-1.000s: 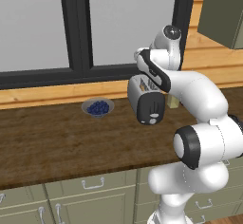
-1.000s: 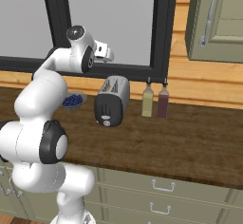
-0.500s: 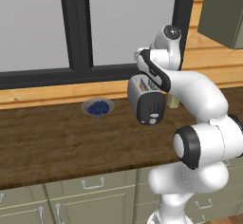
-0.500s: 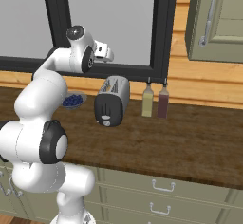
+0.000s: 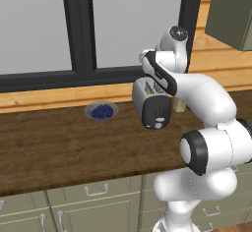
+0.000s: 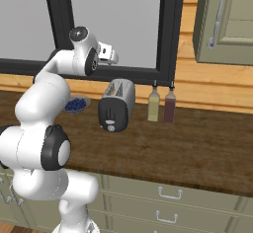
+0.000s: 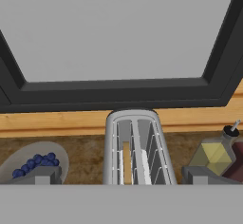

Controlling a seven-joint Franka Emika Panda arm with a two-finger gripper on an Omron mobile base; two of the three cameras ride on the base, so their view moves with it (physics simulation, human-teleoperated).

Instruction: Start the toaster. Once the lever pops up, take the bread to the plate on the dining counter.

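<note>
The small rounded silver-white toaster [image 5: 151, 104] stands on the dark brown wood-grain worktop [image 5: 59, 147] below the black-framed window [image 6: 168, 34]. A tan bread slice [image 7: 126, 162] sits in its left slot as seen from the hand. The two-finger gripper [image 7: 118, 174] hangs above the toaster, jaws spread wide and holding nothing. A grey bowl of blueberries [image 5: 101, 111] sits left of the toaster; two bottles [image 6: 161, 105] stand to its right

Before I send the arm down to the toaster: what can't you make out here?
- Lever: too small in the right base view to tell whether it is up or down.
- Bread: the hand view shows one thin edge inside the toaster slot.
- Toaster's right side, left base view: behind the arm.
</note>
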